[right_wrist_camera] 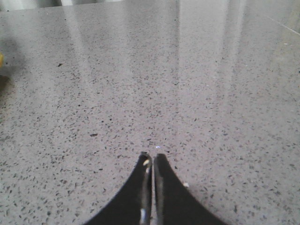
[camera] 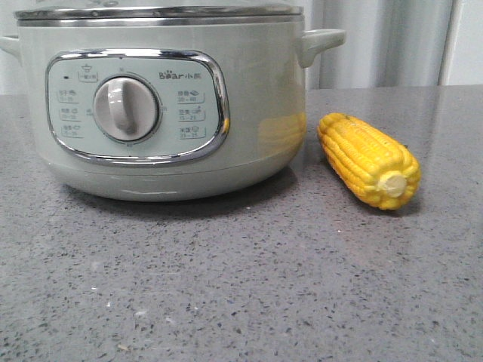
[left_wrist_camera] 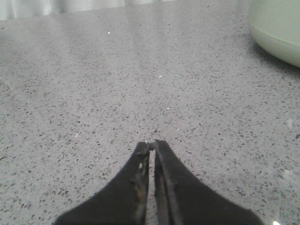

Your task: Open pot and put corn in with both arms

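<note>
1. Pot (camera: pixel 162 102) sits on the grey speckled counter (camera: pixel 241 286), left of centre in the front view, control panel and dial (camera: pixel 126 108) facing the camera. Lid (camera: pixel 158 13) is on, steel rim seated on the body.
2. Corn (camera: pixel 369 160) lies on the counter just right of the pot, apart from it, pale stub end toward the camera. Its yellow reflection shows on the pot wall.
3. Left gripper (left_wrist_camera: pixel 151 143): closed, fingertips together, nothing between them. It sits low over bare counter; pot edge (left_wrist_camera: pixel 276 28) shows at the frame corner, well apart from the tips.
4. Right gripper (right_wrist_camera: pixel 150 155): closed, holding nothing, low over bare counter. A sliver of yellow at the frame edge, probably the corn (right_wrist_camera: pixel 1 59); too little to be sure.
5. Neither gripper shows in the front view.
</note>
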